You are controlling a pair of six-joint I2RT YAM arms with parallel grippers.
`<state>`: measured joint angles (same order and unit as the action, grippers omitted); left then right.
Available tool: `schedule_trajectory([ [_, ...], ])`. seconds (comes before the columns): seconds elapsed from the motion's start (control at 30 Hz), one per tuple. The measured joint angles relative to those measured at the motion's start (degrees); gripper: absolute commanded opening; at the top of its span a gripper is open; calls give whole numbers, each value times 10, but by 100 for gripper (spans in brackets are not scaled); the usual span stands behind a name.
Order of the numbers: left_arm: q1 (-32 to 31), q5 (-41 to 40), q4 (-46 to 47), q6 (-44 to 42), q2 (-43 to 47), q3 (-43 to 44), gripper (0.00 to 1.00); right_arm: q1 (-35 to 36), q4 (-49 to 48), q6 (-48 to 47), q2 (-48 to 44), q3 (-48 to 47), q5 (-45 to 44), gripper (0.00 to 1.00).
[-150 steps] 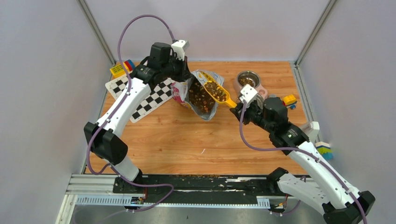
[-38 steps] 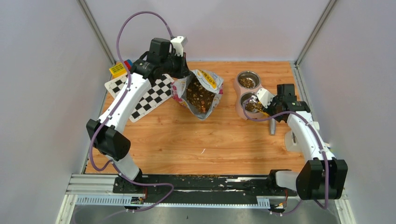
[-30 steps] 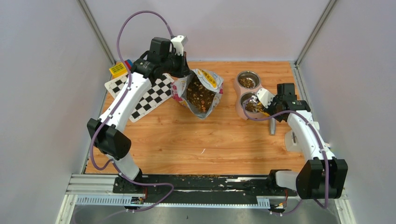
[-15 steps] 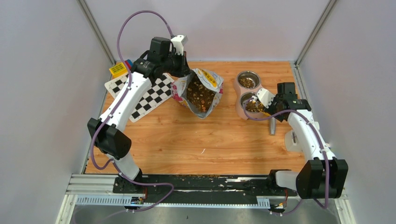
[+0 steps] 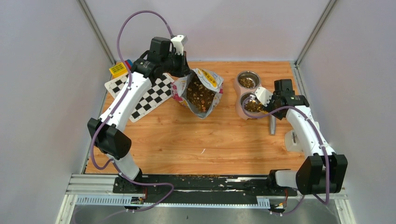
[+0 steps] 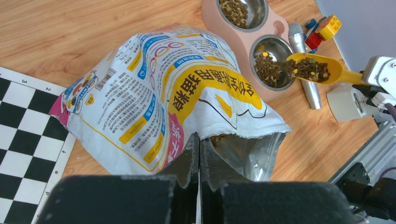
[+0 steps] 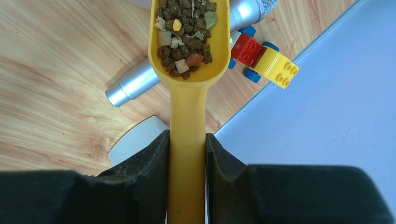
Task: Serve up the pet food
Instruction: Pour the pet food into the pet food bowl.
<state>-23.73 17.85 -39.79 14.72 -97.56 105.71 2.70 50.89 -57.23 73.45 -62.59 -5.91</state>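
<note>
Pet food [image 7: 184, 35], brown kibble with a few coloured bits, fills the bowl of a yellow scoop [image 7: 187, 107]. My right gripper [image 7: 187, 140] is shut on the scoop's handle. In the left wrist view the scoop [image 6: 310, 69] hangs with its mouth over the right rim of the near steel bowl [image 6: 275, 46], which holds kibble. That bowl sits in a pink double feeder [image 5: 239, 100]. The far bowl [image 6: 238, 9] also holds kibble. My left gripper [image 6: 199, 137] is shut on the rim of the open cartoon-cat bag [image 6: 154, 88], holding its mouth up.
A silver cylinder [image 5: 272, 125] lies on the wood right of the feeder, under the scoop. Toy bricks [image 7: 266, 58] lie by the right wall, and more [image 5: 120, 68] at the back left. A checkerboard mat [image 5: 144, 100] lies left of the bag.
Five seconds ago the full scoop was over the bag; it now hangs at the near bowl. In the last second the right wrist edged slightly back. The left arm has not moved.
</note>
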Motion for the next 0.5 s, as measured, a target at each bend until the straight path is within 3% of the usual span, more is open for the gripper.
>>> schedule_trajectory([
  [0.5, 0, 0, 0, 0, 0, 0, 0, 72, 7, -24, 50, -40, -87, 0],
])
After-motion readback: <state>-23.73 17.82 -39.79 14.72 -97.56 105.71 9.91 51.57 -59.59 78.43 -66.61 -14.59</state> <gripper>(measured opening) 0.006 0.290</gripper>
